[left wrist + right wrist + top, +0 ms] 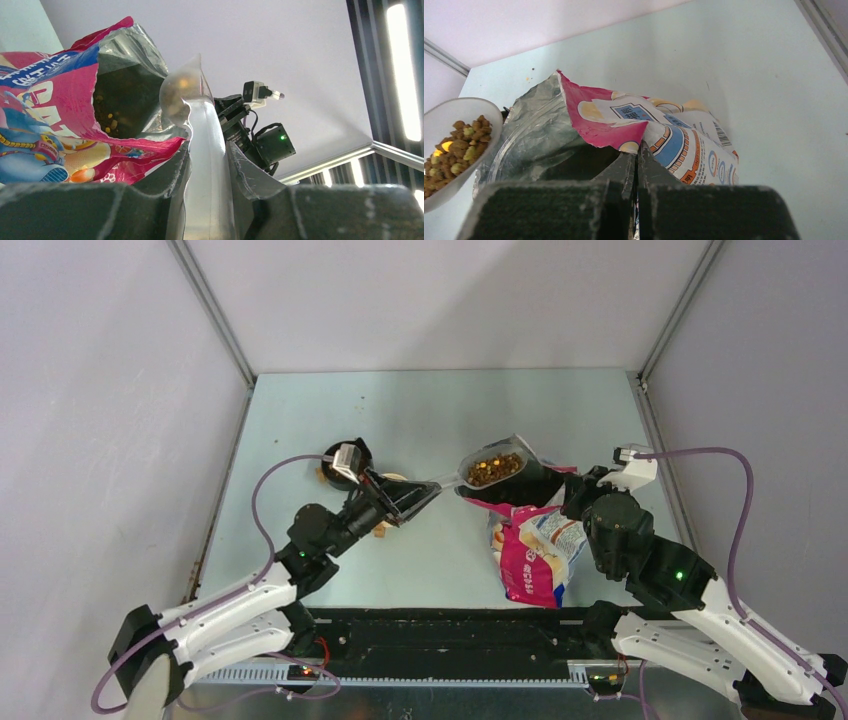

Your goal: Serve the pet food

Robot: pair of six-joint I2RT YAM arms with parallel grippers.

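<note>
With my left gripper (428, 490) half-closed around the scoop (450, 480) handle and my right gripper (636, 150) pinched tight on the bag (599, 120) rim, any tilt swinging left would spill the heaped pet food (495, 469).

Brown pet food (494, 468), pink-blue bag (530, 565)

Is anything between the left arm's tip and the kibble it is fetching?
Only the clear scoop: the left end effector grips its handle, and the kibble lies in its bowl, over the open bag. Nothing else visible stands between them.
</note>
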